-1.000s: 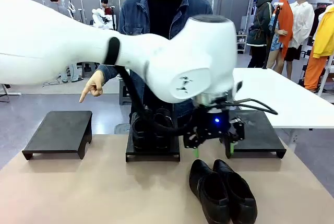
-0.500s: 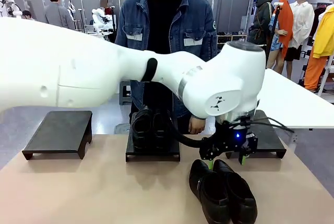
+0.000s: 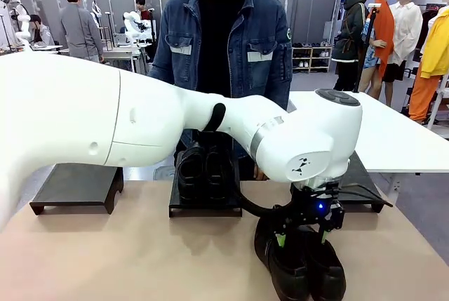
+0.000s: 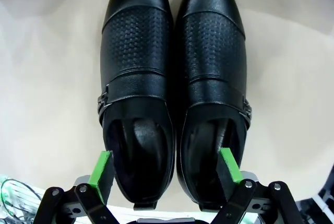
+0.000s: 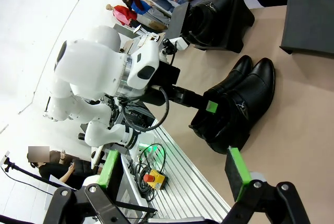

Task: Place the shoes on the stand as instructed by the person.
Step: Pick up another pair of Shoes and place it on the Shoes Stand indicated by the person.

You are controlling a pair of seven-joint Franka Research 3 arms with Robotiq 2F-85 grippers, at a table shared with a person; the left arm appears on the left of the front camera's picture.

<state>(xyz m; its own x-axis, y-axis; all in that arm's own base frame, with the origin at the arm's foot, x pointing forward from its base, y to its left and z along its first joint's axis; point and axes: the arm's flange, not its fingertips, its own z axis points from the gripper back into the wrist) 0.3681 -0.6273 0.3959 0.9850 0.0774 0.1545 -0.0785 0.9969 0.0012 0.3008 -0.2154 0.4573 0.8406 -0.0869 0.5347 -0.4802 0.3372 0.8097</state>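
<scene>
**Front view.** The left gripper (image 3: pixel 303 234) hangs low over the heel end of the buckled pair (image 3: pixel 302 276) on the table (image 3: pixel 126 259). This pair lies at 5 o'clock from the middle stand (image 3: pixel 203 208), which bears the second pair (image 3: pixel 205 168).

**Left wrist view.** The jaws are spread, with the green pads (image 4: pixel 100 169) flanking both heels. Contact cannot be told.

**Right wrist view.** The right gripper (image 5: pixel 172 166) is parted and holds nothing. The buckled pair lies at 1 o'clock, well apart.

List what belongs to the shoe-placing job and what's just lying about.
Job: buckled shoe pair on the table; second shoe pair on the middle stand; left stand; right stand; left gripper; person.
Lying about: white side table; yellow emergency-stop box; cables; right gripper.
</scene>
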